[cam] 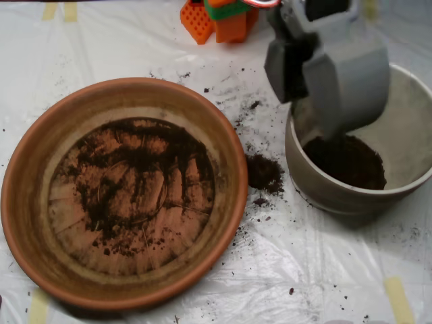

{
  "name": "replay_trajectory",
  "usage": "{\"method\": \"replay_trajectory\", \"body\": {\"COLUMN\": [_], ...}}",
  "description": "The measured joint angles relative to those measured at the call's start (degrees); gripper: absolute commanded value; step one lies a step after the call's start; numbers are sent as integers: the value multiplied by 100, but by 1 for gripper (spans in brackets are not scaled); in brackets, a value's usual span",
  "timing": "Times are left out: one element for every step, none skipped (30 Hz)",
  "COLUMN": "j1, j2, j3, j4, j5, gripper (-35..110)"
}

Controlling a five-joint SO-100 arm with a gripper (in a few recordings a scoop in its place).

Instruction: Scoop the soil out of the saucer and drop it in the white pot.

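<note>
The grey scoop hangs over the left rim of the white pot, and from above I cannot tell whether its fingers are parted or closed, or whether they carry anything. A dark heap of soil lies in the pot, with thin streaks on the terracotta saucer at left. A small spilled clump sits between them on the plastic-covered worktop.
</note>
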Motion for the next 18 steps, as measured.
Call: {"method": "replay_trajectory", "body": {"j1": [193, 413, 650, 879, 1090, 1283, 1459, 1608, 1802, 1986, 2188, 2355, 2496, 2610, 2733, 2865, 3006, 3164], "j2": [149, 316, 448, 554, 668, 809, 967, 1151, 1354, 1547, 1740, 1916, 2057, 2197, 2329, 2443, 2540, 2628], "j3": [53, 141, 211, 255, 352, 510, 712, 967, 1222, 1485, 1740, 2004, 2241, 2479, 2733, 2979, 3234, 3489], "j4": [0, 0, 9, 44, 53, 53, 53, -9, -105, -176, -220, -272, -325, -378, -448, -527, -615, -703], "j5": [9, 35, 79, 97, 105, 158, 158, 141, 123, 176, 202, 246, 237, 237, 229, 167, 167, 132], "gripper": [29, 30, 32, 32, 33, 34, 34, 34, 35, 35, 36, 36, 37, 37, 37, 37, 38, 38]}}
